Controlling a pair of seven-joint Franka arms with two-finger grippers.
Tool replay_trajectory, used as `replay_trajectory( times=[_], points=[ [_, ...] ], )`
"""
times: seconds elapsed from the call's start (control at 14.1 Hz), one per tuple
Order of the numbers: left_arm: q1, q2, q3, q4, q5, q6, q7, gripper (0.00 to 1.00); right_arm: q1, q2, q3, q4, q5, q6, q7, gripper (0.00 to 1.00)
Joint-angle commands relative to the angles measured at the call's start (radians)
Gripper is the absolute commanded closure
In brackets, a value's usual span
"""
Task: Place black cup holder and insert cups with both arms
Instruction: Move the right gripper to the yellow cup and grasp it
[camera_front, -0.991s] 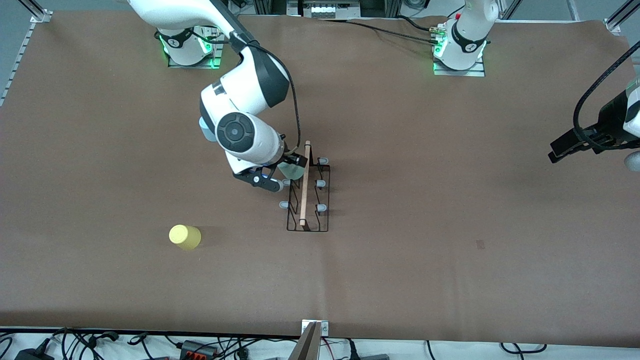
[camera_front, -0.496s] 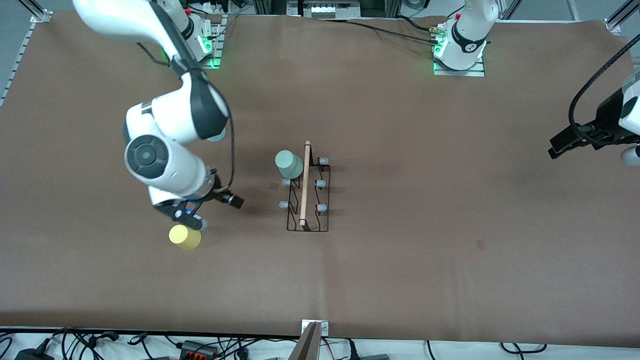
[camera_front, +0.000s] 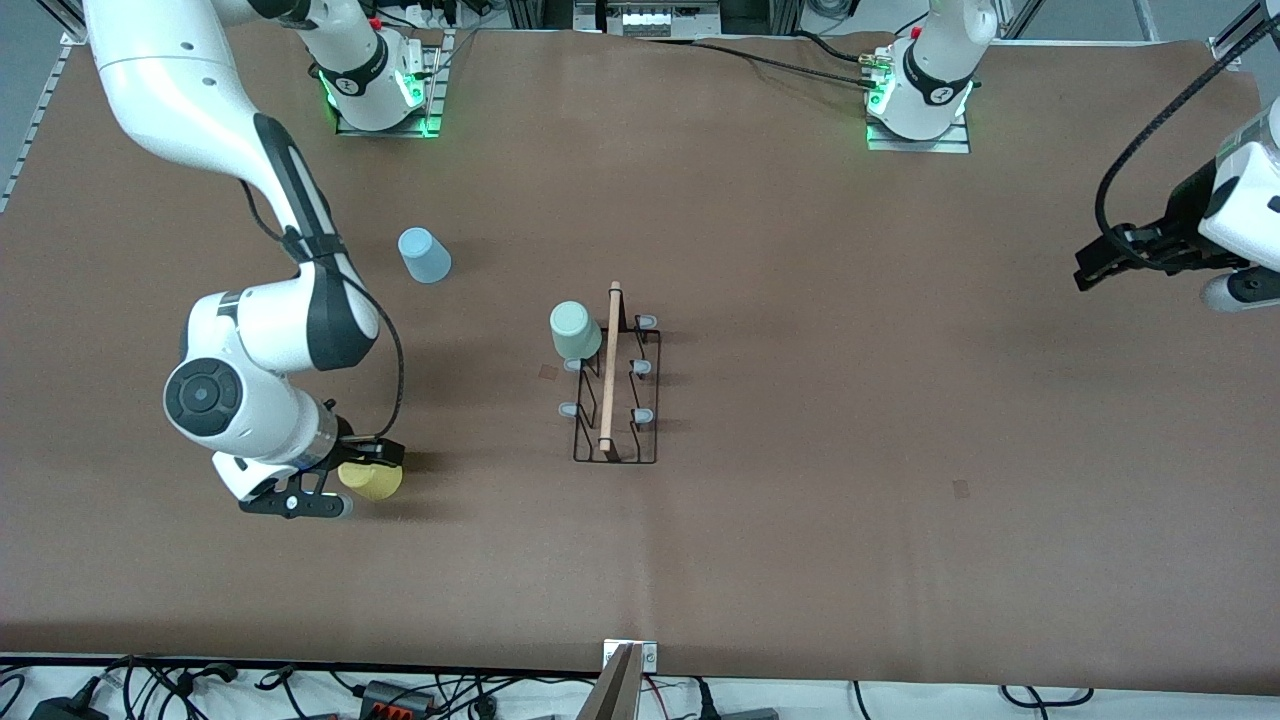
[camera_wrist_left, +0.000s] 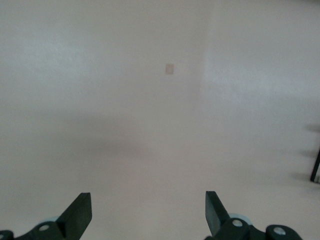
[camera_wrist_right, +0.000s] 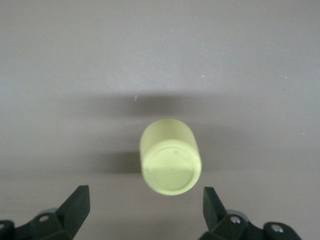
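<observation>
The black cup holder (camera_front: 609, 400) stands at mid-table, its wooden rod on top. A pale green cup (camera_front: 574, 330) sits upside down on a peg toward the right arm's end. A light blue cup (camera_front: 424, 255) stands upside down on the table, farther from the camera. A yellow cup (camera_front: 378, 482) stands upside down nearer the camera. My right gripper (camera_front: 352, 482) is open and low beside the yellow cup. In the right wrist view the yellow cup (camera_wrist_right: 170, 162) lies just ahead of the open right gripper (camera_wrist_right: 145, 202). My left gripper (camera_front: 1095, 268) waits, open and empty (camera_wrist_left: 147, 207).
The brown table cover (camera_front: 850, 450) spreads wide around the holder. A small dark mark (camera_front: 960, 488) lies on it toward the left arm's end. Cables run along the table edge nearest the camera (camera_front: 400, 690).
My right gripper let go of the green cup on its peg, swung away from the holder and came down at the yellow cup. The blue cup came into view. My left arm drifted slightly.
</observation>
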Motion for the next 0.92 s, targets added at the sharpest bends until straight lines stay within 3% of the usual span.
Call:
replay_trajectory(
  times=[0.0, 0.5, 0.85],
  points=[
    [-0.013, -0.028, 0.025, -0.01, -0.035, -0.037, 0.032, 0.0, -0.009, 0.033, 0.013, 0.027, -0.016, 0.006, -0.08, 0.0],
    [-0.053, -0.026, 0.032, 0.036, -0.022, -0.147, 0.119, 0.0, -0.033, 0.08, 0.013, 0.027, -0.017, 0.023, -0.115, 0.0],
    [-0.039, -0.019, 0.032, 0.043, -0.021, -0.147, 0.138, 0.0, -0.044, 0.096, 0.013, 0.027, -0.016, 0.058, -0.117, 0.0]
  ],
)
